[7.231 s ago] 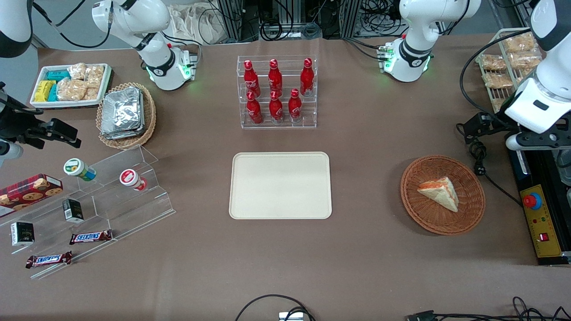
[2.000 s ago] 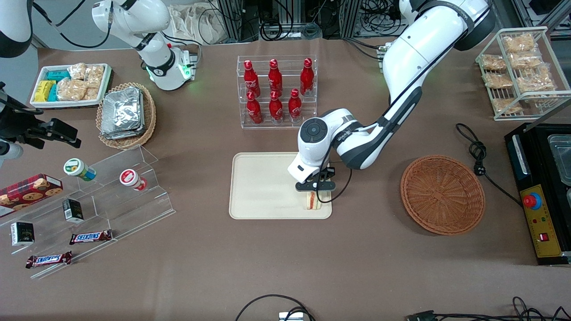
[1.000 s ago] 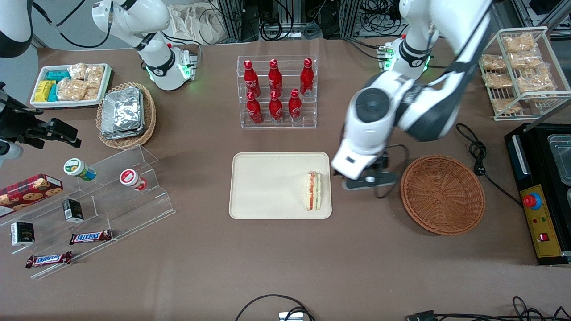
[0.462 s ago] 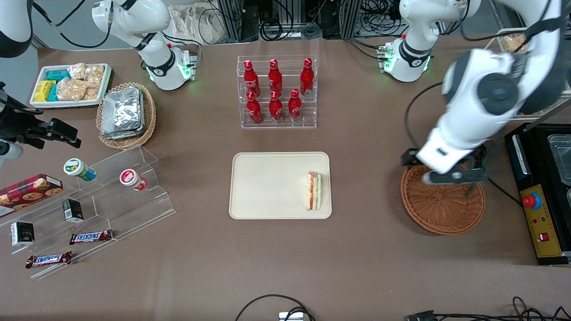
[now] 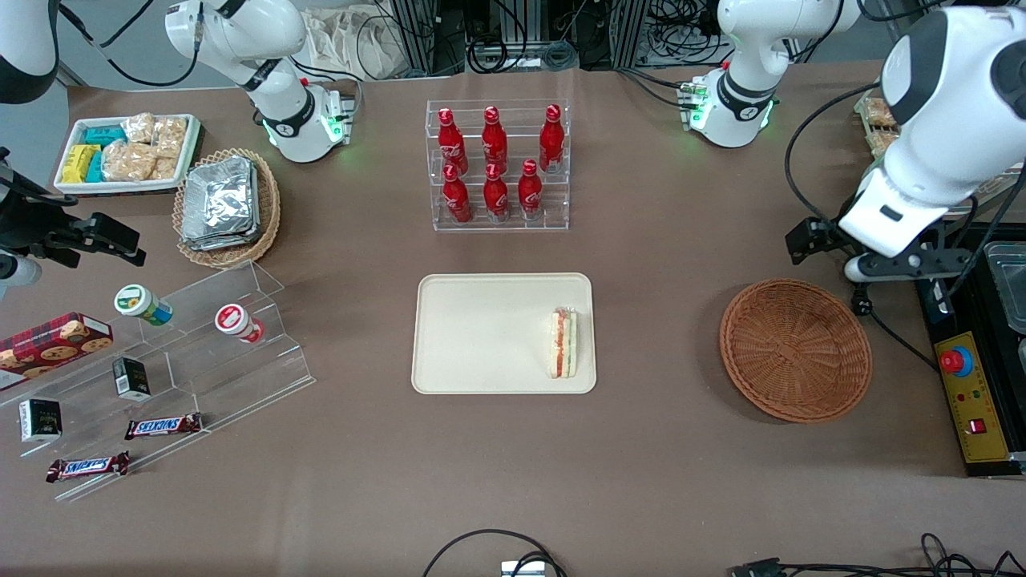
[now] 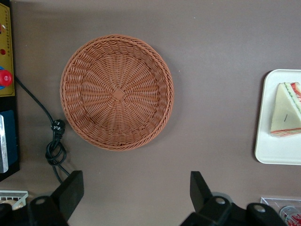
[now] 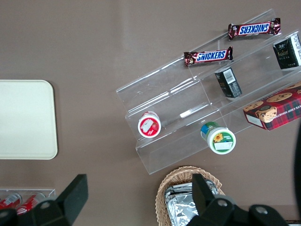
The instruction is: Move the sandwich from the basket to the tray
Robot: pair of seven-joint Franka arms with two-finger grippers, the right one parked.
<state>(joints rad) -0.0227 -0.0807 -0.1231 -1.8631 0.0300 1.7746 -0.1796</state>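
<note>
The sandwich point(image 5: 563, 344) lies on the tray point(image 5: 481, 336), well apart from the claw point(image 6: 136, 188), which hangs open and empty above the table near the bare basket point(image 5: 795, 349). Placement looks done; only parking remains.

Left arm hangs raised at the working end, hand point(image 5: 902, 264) pointing straight down, fingers point(image 6: 70, 190) spread wide, holding nothing.

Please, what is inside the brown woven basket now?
Nothing shows inside the basket; its whole woven floor is uncovered. The sandwich lies on the tray. The gripper hangs above the table beside the basket, jaws open.
</note>
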